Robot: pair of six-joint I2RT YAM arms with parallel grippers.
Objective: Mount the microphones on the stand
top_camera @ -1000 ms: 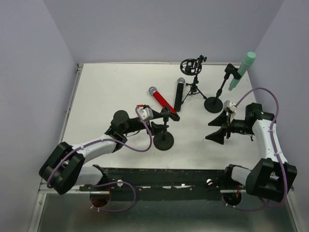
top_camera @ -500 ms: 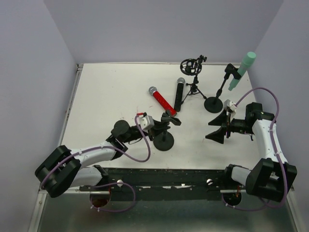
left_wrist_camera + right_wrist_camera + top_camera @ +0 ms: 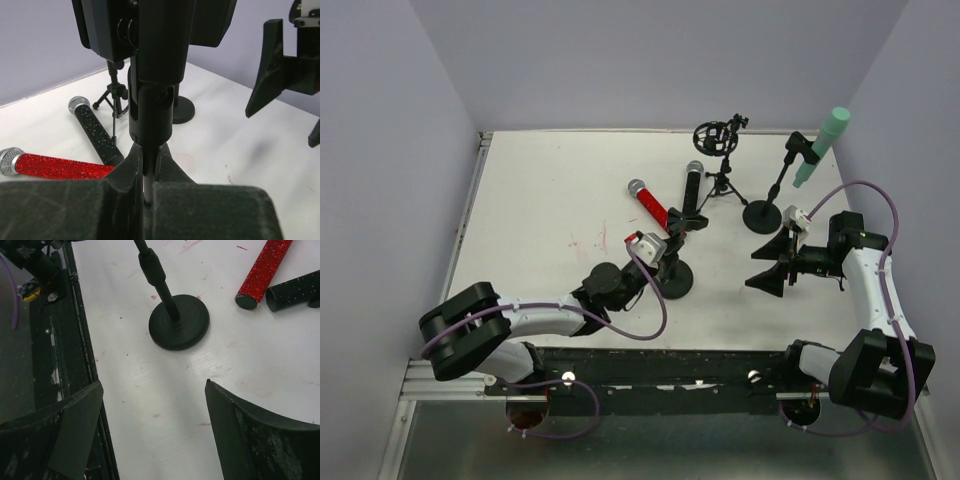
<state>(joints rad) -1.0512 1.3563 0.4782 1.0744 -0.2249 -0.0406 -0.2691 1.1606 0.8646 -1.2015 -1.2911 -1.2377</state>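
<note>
Left arm: your left arm (image 3: 535, 318) lies low and stretched out, from its base at the near left to the middle of the counter (image 3: 550, 190), with the wrist aimed far-right.
Left gripper: your left gripper (image 3: 146, 155) is clenched on the thin rod of the near stand (image 3: 675, 278). It grips below the stand's thick collar and above its round base.
Near stand: upright at mid-counter. Its top clip is just beside the tail ends of the two microphones lying flat.
Right arm: your right arm (image 3: 875, 285) is folded at the right edge, with the forearm reaching left.
Right gripper: your right gripper (image 3: 770, 265) is released, fingers spread wide with only counter between them. It faces the near stand's base and is well apart from it.
Red microphone: the red microphone (image 3: 655, 205) lies flat. Its long axis runs far-left to near-right, grey mesh head at the far-left end.
Black microphone: the black microphone (image 3: 690, 197) lies flat, just right of the red one. Its axis runs almost near to far, silver head at the far end. You cannot tell whether the two tails touch.
Mint-green microphone: the mint-green microphone (image 3: 820, 145) sits in the clip of the far stand (image 3: 762, 215) on the far right. It is tilted, head up and far-right, tail down and near-left.
Tripod stand: the tripod stand (image 3: 720, 150) stands upright, just right of the black microphone.
</note>
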